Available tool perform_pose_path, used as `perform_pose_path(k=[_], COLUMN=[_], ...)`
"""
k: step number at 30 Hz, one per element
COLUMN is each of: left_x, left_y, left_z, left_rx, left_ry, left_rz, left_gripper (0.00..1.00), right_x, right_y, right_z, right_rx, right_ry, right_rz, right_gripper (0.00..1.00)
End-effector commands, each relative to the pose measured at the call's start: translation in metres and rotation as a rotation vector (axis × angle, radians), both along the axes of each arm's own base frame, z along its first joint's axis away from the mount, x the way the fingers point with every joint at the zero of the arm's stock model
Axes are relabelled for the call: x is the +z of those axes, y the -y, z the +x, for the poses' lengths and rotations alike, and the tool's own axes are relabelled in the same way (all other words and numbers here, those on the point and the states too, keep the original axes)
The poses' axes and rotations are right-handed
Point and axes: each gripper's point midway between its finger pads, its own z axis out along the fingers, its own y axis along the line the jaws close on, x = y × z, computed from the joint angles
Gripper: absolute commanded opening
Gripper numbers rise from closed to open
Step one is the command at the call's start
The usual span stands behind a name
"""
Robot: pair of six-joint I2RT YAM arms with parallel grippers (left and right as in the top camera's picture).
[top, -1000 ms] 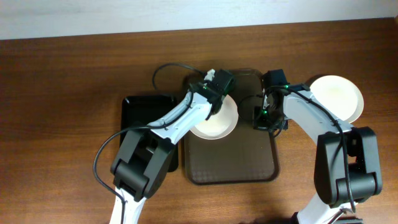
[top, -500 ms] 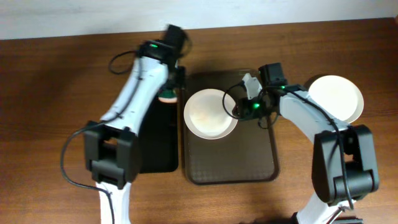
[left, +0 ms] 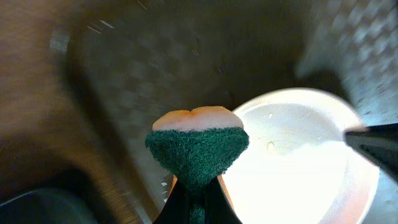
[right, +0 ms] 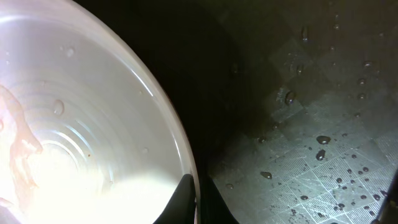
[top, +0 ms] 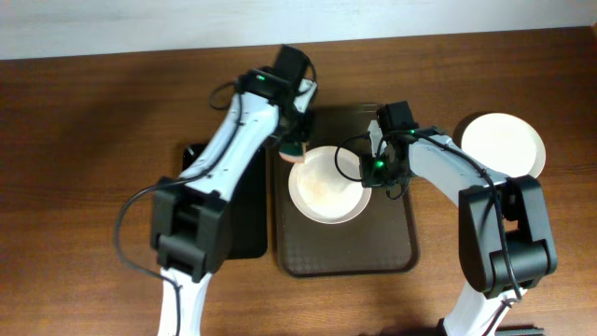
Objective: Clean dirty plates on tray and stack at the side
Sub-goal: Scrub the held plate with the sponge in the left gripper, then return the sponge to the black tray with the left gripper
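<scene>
On the tray (top: pixel 373 245), smeared plate (top: pixel 326 187) pinched at its right rim by the closed right gripper (top: pixel 371 168), lying just right of the sponge (left: pixel 197 146) clamped in the left gripper (left: pixel 196 202) at its far-left rim.

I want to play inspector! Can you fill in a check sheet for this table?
Surface: brown wood table; tray wet with drops.
Job's things: smeared plate on tray; white plate on table, right.
Clutter: black tray, left.
Grippers: left gripper shut on sponge; right gripper shut on smeared plate's rim.
Cables: black cables loop over the table.
Surroundings: white wall.
</scene>
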Motion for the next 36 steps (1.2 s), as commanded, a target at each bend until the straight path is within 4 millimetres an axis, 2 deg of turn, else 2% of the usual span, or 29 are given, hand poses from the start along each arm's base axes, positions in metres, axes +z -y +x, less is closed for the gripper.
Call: perform_pose_path(k=[1,3,6,7,9,10,12,14,15,16,17,18,21,22,23,26,29,31,32,36], left_x=[-0.037,-0.066,-0.097,-0.100,-0.105,-0.103,-0.101,-0.100,-0.099,-0.097,-0.096,-0.097,-0.098,-0.101,-0.105,-0.105,-0.099,-0.083,-0.076,-0.035], left_y=[0.030,0.037,0.033,0.028,-0.010,-0.012,0.007,0.026,0.027,0.020,0.016,0.016,0.049,0.049,0.045,0.035,0.011,-0.022,-0.030,-0.035], left_z=[-0.019,-0.030,-0.039,-0.043,-0.054,-0.064,-0.082,-0.091,-0.096,-0.108,-0.110,-0.105,-0.073,-0.062,-0.061,-0.080,-0.078,-0.062,-0.054,-0.032], left_rx=[-0.045,0.029,0.164,0.170,0.201,0.172,0.117,0.088,0.081,0.084,0.090,0.095,0.118,0.115,0.111,0.109,0.139,0.190,0.204,0.236], left_ry=[-0.136,-0.209,-0.308,-0.329,-0.333,-0.367,-0.422,-0.441,-0.450,-0.499,-0.513,-0.499,-0.406,-0.338,-0.295,-0.358,-0.362,-0.332,-0.306,-0.238], left_rz=[-0.086,-0.054,-0.026,-0.003,0.191,0.210,0.167,0.122,0.132,0.164,0.178,0.162,-0.012,0.015,0.079,0.138,0.220,0.305,0.329,0.300], left_gripper=[0.00,0.00,0.00,0.00,0.00,0.00,0.00,0.00,0.00,0.00,0.00,0.00,0.00,0.00,0.00,0.00,0.00,0.00,0.00,0.00], right_x=[-0.014,-0.014,-0.014,-0.014,-0.015,-0.015,-0.014,-0.014,-0.014,-0.014,-0.014,-0.014,-0.014,-0.014,-0.014,-0.015,-0.015,-0.016,-0.016,-0.016], right_y=[0.024,0.024,0.025,0.025,0.025,0.025,0.025,0.025,0.025,0.025,0.025,0.025,0.025,0.025,0.025,0.025,0.027,0.037,0.038,0.040], right_z=[-0.008,-0.009,-0.011,-0.011,-0.012,-0.012,-0.012,-0.012,-0.012,-0.012,-0.012,-0.012,-0.012,-0.012,-0.012,-0.013,-0.013,-0.014,-0.014,-0.017], right_rx=[-0.033,-0.033,-0.032,-0.032,-0.032,-0.032,-0.033,-0.056,-0.058,-0.057,-0.057,-0.058,-0.058,-0.058,-0.058,-0.057,-0.102,-0.202,-0.214,-0.223], right_ry=[-0.034,-0.037,-0.045,-0.049,-0.052,-0.052,-0.052,-0.056,-0.056,-0.057,-0.057,-0.057,-0.056,-0.056,-0.057,-0.061,-0.068,-0.079,-0.080,-0.093], right_rz=[-0.119,-0.119,-0.121,-0.121,-0.122,-0.122,-0.122,-0.118,-0.118,-0.118,-0.118,-0.118,-0.118,-0.118,-0.118,-0.119,-0.122,-0.169,-0.175,-0.183], right_gripper=[0.04,0.04,0.04,0.04,0.04,0.04,0.04,0.04,0.04,0.04,0.04,0.04,0.04,0.04,0.04,0.04,0.04,0.04,0.04,0.04])
